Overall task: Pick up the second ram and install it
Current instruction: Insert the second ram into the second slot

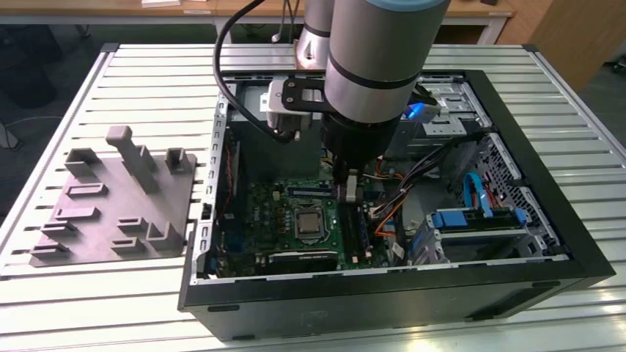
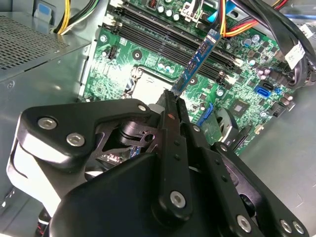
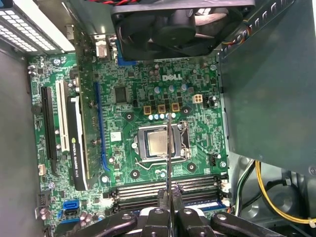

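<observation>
Your pincer point(image 2: 174, 98) is clamped shut on one end of the second ram point(image 2: 198, 58), and the stick juts out tilted above the motherboard point(image 2: 148, 69). In the first wrist view the stick reads edge-on across the processor point(image 3: 153, 143), with the memory slots point(image 3: 143, 190) near the fingertips. You're working inside the open computer case point(image 1: 391, 308) on the slatted surface point(image 1: 117, 308).

Open black computer case point(image 1: 391, 308), green motherboard point(image 3: 123, 143), grey fixture point(image 1: 108, 213) on slatted table point(image 1: 88, 308)

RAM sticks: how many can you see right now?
1. The second ram is clamped in the gripper, held over the motherboard near the memory slots. Another may already sit in a slot; I cannot tell.
</observation>
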Motion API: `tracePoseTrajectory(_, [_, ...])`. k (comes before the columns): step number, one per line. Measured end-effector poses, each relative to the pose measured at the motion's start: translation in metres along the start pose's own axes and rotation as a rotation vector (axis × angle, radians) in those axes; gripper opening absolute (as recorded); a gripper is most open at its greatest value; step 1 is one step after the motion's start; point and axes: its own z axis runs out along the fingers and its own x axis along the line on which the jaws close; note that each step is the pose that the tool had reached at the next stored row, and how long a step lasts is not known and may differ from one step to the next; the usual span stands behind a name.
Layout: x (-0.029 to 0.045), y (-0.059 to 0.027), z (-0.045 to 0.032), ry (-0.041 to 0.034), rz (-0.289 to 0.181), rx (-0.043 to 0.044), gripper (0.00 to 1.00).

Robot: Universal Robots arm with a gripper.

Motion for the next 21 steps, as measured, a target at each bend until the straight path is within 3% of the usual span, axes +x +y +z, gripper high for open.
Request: tracePoseTrajectory(21, [0.0,0.0,0.0002,-0.0016,0.056,0.0049,0.14])
